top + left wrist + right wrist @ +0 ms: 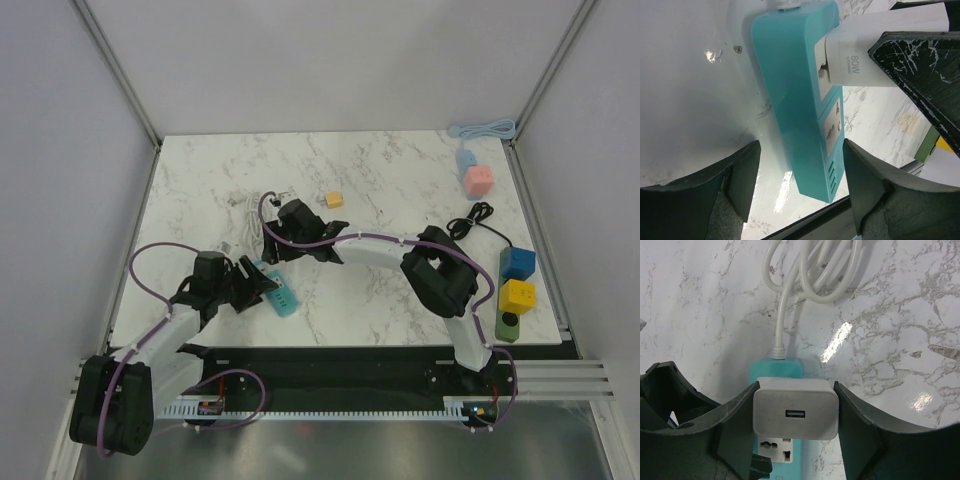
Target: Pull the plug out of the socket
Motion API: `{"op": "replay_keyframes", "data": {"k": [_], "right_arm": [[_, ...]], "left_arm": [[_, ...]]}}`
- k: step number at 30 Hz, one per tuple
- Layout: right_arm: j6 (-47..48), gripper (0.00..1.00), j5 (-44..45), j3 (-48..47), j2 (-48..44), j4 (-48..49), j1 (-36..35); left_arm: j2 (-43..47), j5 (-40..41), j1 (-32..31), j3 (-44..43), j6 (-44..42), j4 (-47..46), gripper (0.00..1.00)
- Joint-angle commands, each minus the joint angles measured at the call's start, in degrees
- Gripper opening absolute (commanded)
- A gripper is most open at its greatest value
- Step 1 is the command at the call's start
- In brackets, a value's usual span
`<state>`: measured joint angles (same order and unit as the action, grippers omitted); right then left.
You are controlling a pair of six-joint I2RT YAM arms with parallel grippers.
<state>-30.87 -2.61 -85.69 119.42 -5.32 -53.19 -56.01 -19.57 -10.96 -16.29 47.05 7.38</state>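
Note:
A teal power strip lies on the marble table, with a white USB charger plug seated in its upper socket. My right gripper reaches in from above; its fingers press on both sides of the plug, shut on it. In the left wrist view the plug juts from the strip with a black right finger on it. My left gripper is open and straddles the strip's free end, with a gap on each side. Both grippers meet over the strip in the top view.
The strip's white cable coils behind it on the table. A small orange cube lies beyond. At the right edge are a pink cube, blue cube, yellow cube, green strip and black cable.

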Motion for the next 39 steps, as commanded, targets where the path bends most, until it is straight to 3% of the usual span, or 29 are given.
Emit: {"op": "replay_keyframes", "data": {"k": [1,9,15,17,21,31,39], "right_arm": [[-1.3,0.23,-1.2,0.8,-1.6,0.5,0.0],[-2.6,0.24,-2.0,2.1,-2.4,2.0,0.0],[-3.5,0.24,-2.3,3.3,-3.0,3.2,0.0],[-3.6,0.24,-2.2,3.6,-3.0,3.6,0.0],[-3.8,0.22,-1.7,4.1,-3.4,4.4,-0.1],[-7.0,0.0,-1.9,7.6,-5.8,9.2,1.3],[-10.1,0.0,-5.5,10.3,-7.5,13.9,3.8]], "left_arm": [[-0.4,0.6,0.2,0.5,-0.6,-2.8,0.72],[-2.7,2.7,0.2,-0.1,-0.3,-2.9,0.56],[-4.9,2.8,0.2,0.0,0.8,-2.8,0.23],[-4.9,3.6,0.2,0.1,1.0,-2.3,0.04],[-4.6,5.4,0.2,0.3,1.0,-0.6,0.02],[-2.1,13.5,0.1,-0.5,1.4,4.8,0.02],[-0.1,17.3,0.1,0.2,1.2,6.9,0.02]]}}
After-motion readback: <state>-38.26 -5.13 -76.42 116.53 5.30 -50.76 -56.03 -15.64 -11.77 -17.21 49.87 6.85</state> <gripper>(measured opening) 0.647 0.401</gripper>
